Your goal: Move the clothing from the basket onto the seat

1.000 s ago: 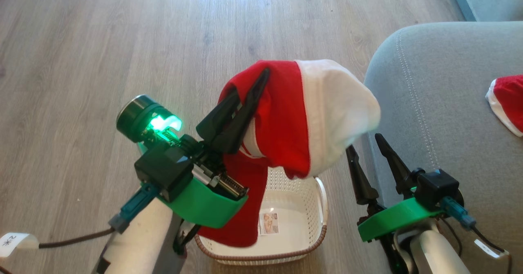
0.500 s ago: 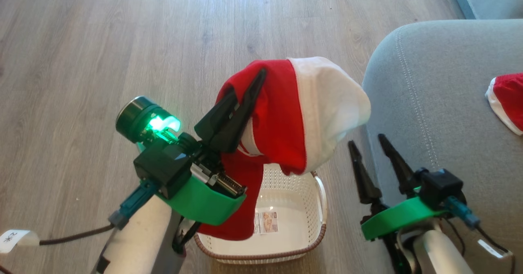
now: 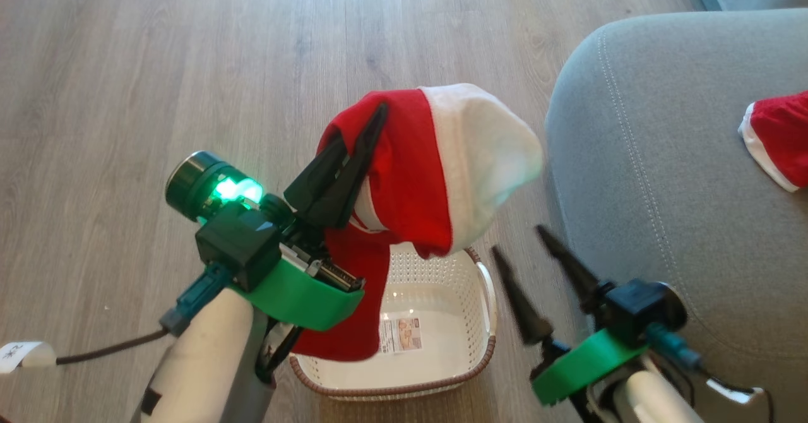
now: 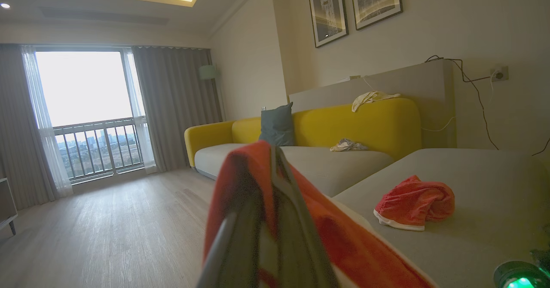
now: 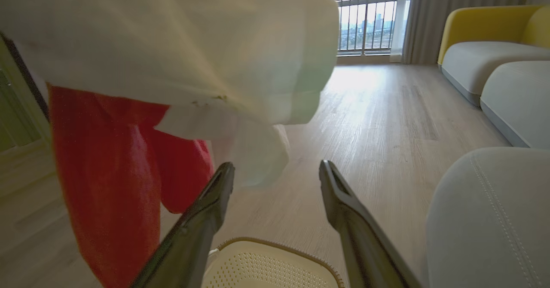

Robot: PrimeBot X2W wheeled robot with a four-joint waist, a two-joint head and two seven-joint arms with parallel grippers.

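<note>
The bright red soft garment with a broad white band [image 3: 410,170] hangs in the air just above the cream perforated plastic basket with a brown rim [image 3: 442,386], its lower tail trailing over the basket's left side. The basket stands on the pale wooden floor [image 3: 189,63]. A second red white-trimmed garment [image 3: 779,136] lies on the big grey fabric seat [image 3: 663,158] to the right. That makes two garments, one basket and two grippers. The left gripper [image 3: 363,126] has its dark fingers pinched together on the red cloth. The right gripper [image 3: 519,241] hovers between basket and seat, jaws spread wide, touching nothing.
</note>
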